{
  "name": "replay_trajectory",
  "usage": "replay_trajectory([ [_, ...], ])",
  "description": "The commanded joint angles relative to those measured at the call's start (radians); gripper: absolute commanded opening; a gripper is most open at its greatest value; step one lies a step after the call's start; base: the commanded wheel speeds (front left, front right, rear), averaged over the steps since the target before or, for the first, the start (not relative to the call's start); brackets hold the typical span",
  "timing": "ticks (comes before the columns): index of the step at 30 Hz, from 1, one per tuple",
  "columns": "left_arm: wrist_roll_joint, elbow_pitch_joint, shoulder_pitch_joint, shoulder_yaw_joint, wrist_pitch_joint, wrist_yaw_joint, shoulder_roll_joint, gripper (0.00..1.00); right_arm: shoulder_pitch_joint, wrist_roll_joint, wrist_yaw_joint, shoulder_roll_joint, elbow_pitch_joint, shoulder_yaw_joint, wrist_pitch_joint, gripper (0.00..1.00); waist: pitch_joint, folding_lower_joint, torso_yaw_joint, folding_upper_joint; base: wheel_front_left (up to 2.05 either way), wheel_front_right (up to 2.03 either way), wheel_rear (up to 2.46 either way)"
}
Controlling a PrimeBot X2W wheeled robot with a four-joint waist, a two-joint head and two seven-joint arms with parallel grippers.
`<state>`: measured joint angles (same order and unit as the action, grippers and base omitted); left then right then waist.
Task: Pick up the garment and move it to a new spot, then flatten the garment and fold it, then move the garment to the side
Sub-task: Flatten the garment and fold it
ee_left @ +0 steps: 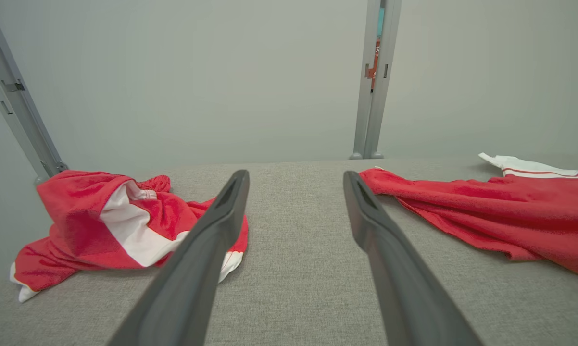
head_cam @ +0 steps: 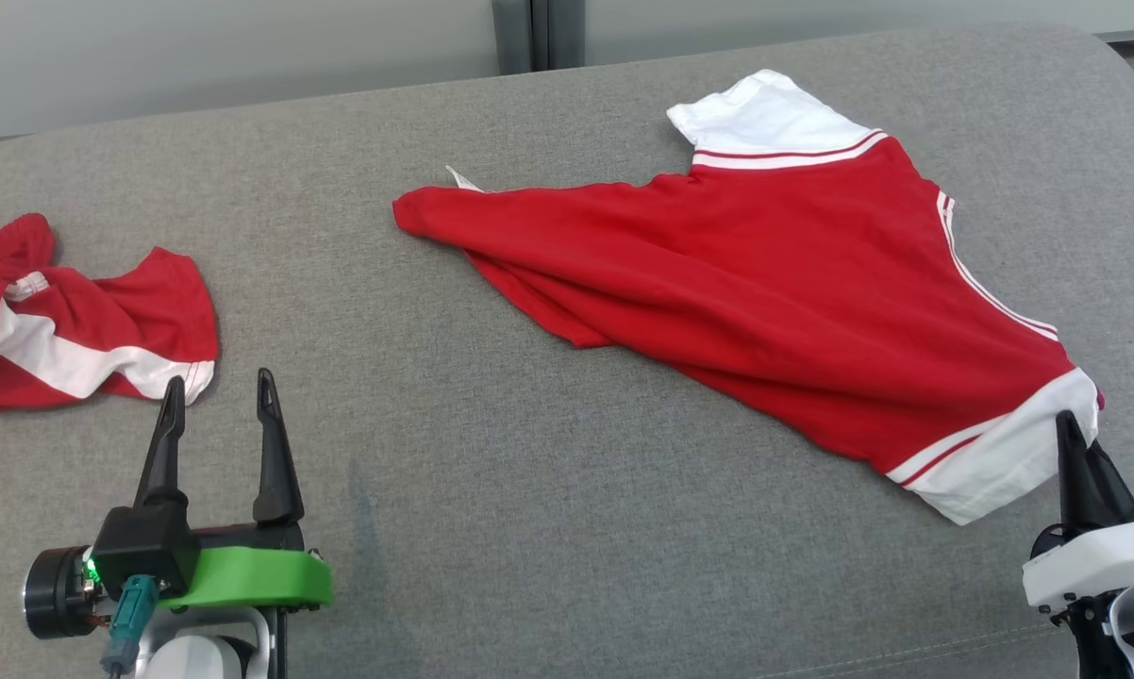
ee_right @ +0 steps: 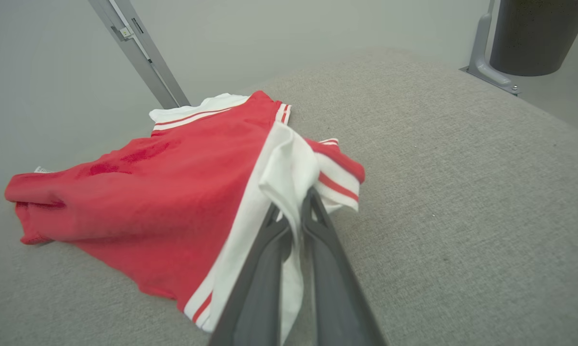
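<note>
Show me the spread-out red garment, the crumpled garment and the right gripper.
spread-out red garment (head_cam: pixel 765 283): head view, red middle.
crumpled garment (head_cam: pixel 58 363): head view, white band.
right gripper (ee_right: pixel 293 206): right wrist view, between its fingertips.

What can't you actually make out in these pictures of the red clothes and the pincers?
- Crumpled red garment: cut off by the head view's left edge; bunched folds hide its type.
- Right pincer tips: draped over by the spread red garment in the right wrist view.
- White tag: too small to read, head view.
</note>
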<state>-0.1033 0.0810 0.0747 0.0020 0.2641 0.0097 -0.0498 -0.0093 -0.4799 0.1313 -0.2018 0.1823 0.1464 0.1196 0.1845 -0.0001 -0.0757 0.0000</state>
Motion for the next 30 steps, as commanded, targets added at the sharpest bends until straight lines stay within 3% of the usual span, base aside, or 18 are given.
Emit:
replay_trajectory([
  [1,0.001,0.006,-0.004,-0.001,0.0,-0.003,-0.002,1.0,0.009,0.012,-0.001,0.004,-0.015,0.009,-0.014,0.23,-0.001,0.0001,-0.001,0.0,0.0,0.0,0.0],
  [2,0.0,0.008,-0.001,-0.005,0.0,-0.003,-0.002,1.0,0.014,0.02,-0.001,0.012,-0.025,0.015,-0.023,1.0,-0.002,0.0001,0.001,0.0,0.0,0.0,0.0],
  [9,-0.008,0.012,-0.01,-0.01,0.0,-0.005,-0.002,1.0,0.01,0.117,-0.001,0.049,-0.134,0.035,0.067,1.0,-0.01,0.0001,0.019,0.0,0.0,0.0,0.0],
  [16,-0.021,0.014,0.002,-0.036,0.0,0.009,-0.002,1.0,-0.022,0.189,-0.001,0.098,-0.227,-0.081,0.142,1.0,-0.002,0.0001,0.047,0.0,0.0,0.0,0.0],
  [23,-0.026,0.026,0.013,-0.051,0.0,0.009,-0.002,1.0,-0.033,0.231,-0.001,0.119,-0.216,-0.155,0.146,1.0,0.008,0.0001,0.061,0.0,0.0,0.0,0.0],
  [30,-0.008,0.108,0.096,-0.131,0.0,-0.046,-0.002,1.0,-0.061,0.227,-0.001,0.118,-0.2,-0.169,0.146,1.0,0.037,0.0001,0.04,0.0,0.0,0.0,0.0],
])
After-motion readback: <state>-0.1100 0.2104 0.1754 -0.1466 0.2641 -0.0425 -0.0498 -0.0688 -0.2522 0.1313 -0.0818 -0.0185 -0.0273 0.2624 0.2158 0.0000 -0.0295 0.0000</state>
